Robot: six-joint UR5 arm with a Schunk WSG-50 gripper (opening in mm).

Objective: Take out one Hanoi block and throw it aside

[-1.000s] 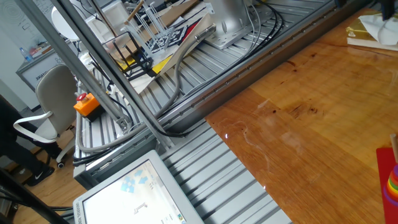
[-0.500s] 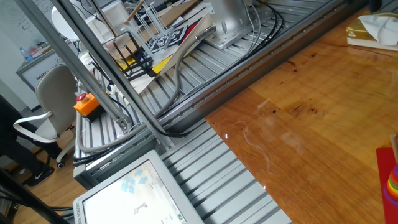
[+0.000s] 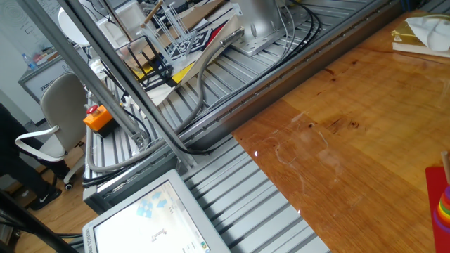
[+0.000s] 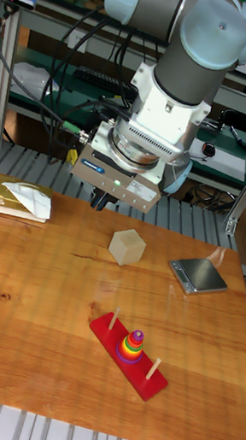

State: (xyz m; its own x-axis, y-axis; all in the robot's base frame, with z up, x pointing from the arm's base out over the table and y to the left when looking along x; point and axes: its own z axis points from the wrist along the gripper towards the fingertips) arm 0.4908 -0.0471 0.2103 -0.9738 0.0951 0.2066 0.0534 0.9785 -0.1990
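Note:
A red Hanoi base [image 4: 138, 371] lies on the wooden table, with a stack of rainbow rings [image 4: 130, 348] on its middle peg. The Hanoi block [image 4: 136, 337], a tiny purple ring, sits on top of that stack. The pegs on either side are bare. In the fixed view only the base's corner [image 3: 436, 188] and the stack's edge [image 3: 444, 208] show at the right border. My gripper [image 4: 100, 199] hangs near the table's back edge, well behind and left of the tower. Its short dark fingers are mostly hidden under the gripper body, and nothing shows between them.
A beige cube [image 4: 127, 247] stands between the gripper and the tower. A small grey scale [image 4: 197, 274] lies at the right. A flat box with white paper on it [image 4: 21, 199] sits at the back left corner. Beyond the table's edge are metal rails and a screen [image 3: 148, 221].

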